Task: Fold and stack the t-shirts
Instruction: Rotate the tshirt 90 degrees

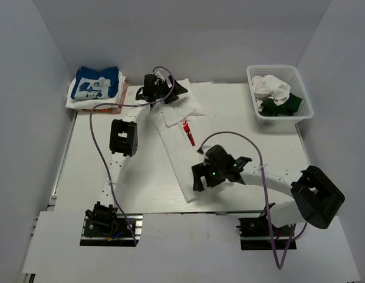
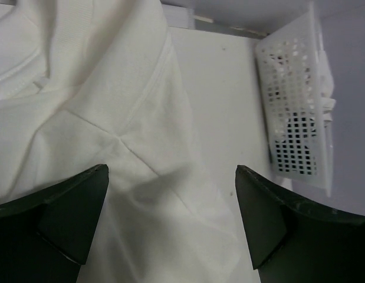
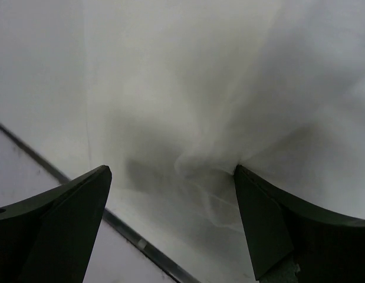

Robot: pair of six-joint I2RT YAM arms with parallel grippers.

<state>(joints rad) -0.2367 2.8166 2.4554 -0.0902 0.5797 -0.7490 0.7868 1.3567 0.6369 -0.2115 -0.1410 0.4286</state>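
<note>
Near the front of the white bench (image 1: 94,165), the right claw (image 3: 172,174) hangs spread wide over the near end of the long white cloth t-shirt with a red print (image 1: 173,147), gripping nothing. The shirt lies as a narrow folded strip, slanting across mid-bench. Over its rumpled far end the left claw (image 2: 172,174) is likewise wide open and empty. At the far left corner sits a stack of folded shirts (image 1: 94,101), topped by a blue one with white cartoon print (image 1: 96,82). Far right stands a white plastic lattice basket (image 1: 280,118) holding white and dark green cloth.
</note>
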